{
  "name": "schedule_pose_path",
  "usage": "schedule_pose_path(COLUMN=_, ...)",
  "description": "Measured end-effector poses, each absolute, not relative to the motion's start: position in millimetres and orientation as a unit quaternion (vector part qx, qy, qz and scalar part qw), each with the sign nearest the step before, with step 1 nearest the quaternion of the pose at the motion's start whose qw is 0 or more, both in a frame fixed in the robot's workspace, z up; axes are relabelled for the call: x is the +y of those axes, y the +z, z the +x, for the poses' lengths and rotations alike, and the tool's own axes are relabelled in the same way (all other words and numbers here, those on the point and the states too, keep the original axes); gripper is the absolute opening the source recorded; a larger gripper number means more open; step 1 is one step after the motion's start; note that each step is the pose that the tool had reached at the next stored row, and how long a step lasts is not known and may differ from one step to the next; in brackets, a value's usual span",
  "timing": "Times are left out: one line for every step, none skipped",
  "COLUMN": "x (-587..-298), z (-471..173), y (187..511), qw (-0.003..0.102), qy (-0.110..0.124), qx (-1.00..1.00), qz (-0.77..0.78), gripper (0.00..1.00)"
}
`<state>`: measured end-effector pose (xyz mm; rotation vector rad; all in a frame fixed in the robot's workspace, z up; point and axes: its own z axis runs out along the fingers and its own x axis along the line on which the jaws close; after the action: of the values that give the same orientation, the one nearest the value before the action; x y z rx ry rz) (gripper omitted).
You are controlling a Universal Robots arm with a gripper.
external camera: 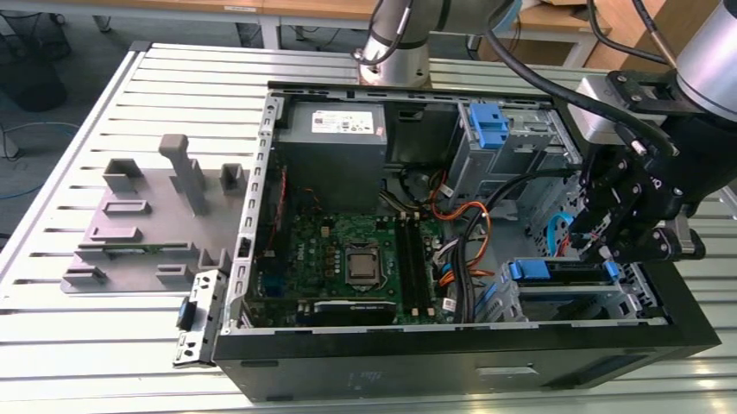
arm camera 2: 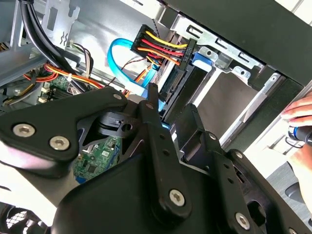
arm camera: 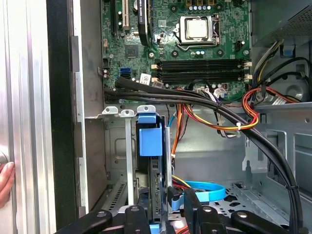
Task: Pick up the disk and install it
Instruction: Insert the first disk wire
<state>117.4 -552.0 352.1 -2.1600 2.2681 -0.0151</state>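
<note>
The disk (external camera: 562, 271) lies in the drive bay at the exterior view's right, inside the open computer case (external camera: 461, 362), its blue caddy rails showing at both ends. My gripper (external camera: 601, 250) hangs over its end nearest the case wall. In the first wrist view the disk (arm camera: 155, 180) stands on edge in the metal bay, its blue tab level with the bay's front lips. My gripper (arm camera: 165, 212) straddles its near end, open around it. In the second wrist view the black fingers (arm camera 2: 152, 114) flank the disk (arm camera 2: 175, 92).
A thick black cable bundle (arm camera: 219, 112) and orange, red and yellow wires cross beside the bay, with a blue cable (arm camera: 204, 187) close by. The motherboard (external camera: 357, 259), a grey power supply (external camera: 334, 125) and a bare blue bracket (external camera: 489, 125) fill the case. A person's hand (arm camera: 5, 180) rests outside it.
</note>
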Motion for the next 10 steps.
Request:
schedule_pose_path(x=-551.9, z=117.4, y=352.1, qw=0.005, qy=-0.005, qx=0.724, qz=-0.69, gripper=0.42)
schedule_pose_path(x=-551.9, z=117.4, y=352.1, qw=0.005, qy=-0.005, qx=0.724, qz=-0.69, gripper=0.4)
schedule_pose_path(x=-551.9, z=117.4, y=352.0, qw=0.005, qy=-0.005, qx=0.724, qz=-0.69, gripper=0.4)
schedule_pose_path(x=-551.9, z=117.4, y=352.0, qw=0.005, qy=-0.005, qx=0.724, qz=-0.69, gripper=0.34)
schedule_pose_path(x=-551.9, z=117.4, y=352.0, qw=0.005, qy=-0.005, qx=0.724, qz=-0.69, gripper=0.28)
schedule_pose_path(x=-551.9, z=117.4, y=352.0, qw=0.005, qy=-0.005, qx=0.724, qz=-0.69, gripper=0.28)
schedule_pose_path(x=-551.9, z=117.4, y=352.0, qw=0.005, qy=-0.005, qx=0.724, qz=-0.69, gripper=0.22)
schedule_pose_path(x=-552.0, z=117.4, y=351.9, qw=0.005, qy=-0.005, qx=0.724, qz=-0.69, gripper=0.16)
schedule_pose_path(x=-552.0, z=117.4, y=351.9, qw=0.005, qy=-0.005, qx=0.724, qz=-0.69, gripper=0.16)
schedule_pose_path(x=-552.0, z=117.4, y=351.9, qw=0.005, qy=-0.005, qx=0.724, qz=-0.69, gripper=0.16)
